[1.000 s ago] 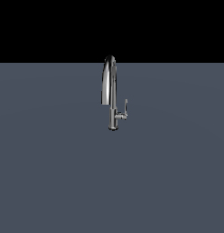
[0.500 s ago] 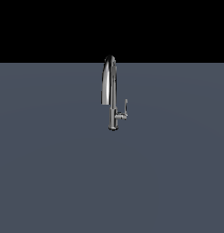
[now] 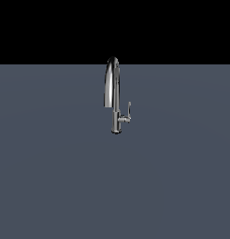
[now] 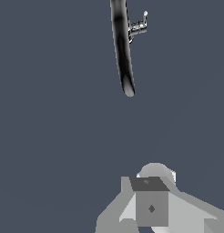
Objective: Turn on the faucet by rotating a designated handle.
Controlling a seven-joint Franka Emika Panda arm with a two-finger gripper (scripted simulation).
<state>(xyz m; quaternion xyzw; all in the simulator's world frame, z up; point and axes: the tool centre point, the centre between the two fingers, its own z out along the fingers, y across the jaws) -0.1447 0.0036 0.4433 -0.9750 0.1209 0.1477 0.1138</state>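
I see the faucet (image 3: 115,95) standing upright on the flat grey-blue floor (image 3: 51,177), its arched gooseneck spout rising above the horizon line into the black background. I note the handle (image 3: 127,113) on a short stub off the faucet's stem, low down near the faucet's round base, on the exterior view's right; its thin lever points upward.

In the wrist view the faucet (image 4: 122,50) appears as a long dark curved spout, with the handle (image 4: 139,26) projecting from the stem beside it. The gripper (image 4: 151,200) is well apart from the faucet, touching nothing (only grey blocky housing shows). I cannot tell whether its fingers are spread or pressed together. The arm does not appear in the exterior view.
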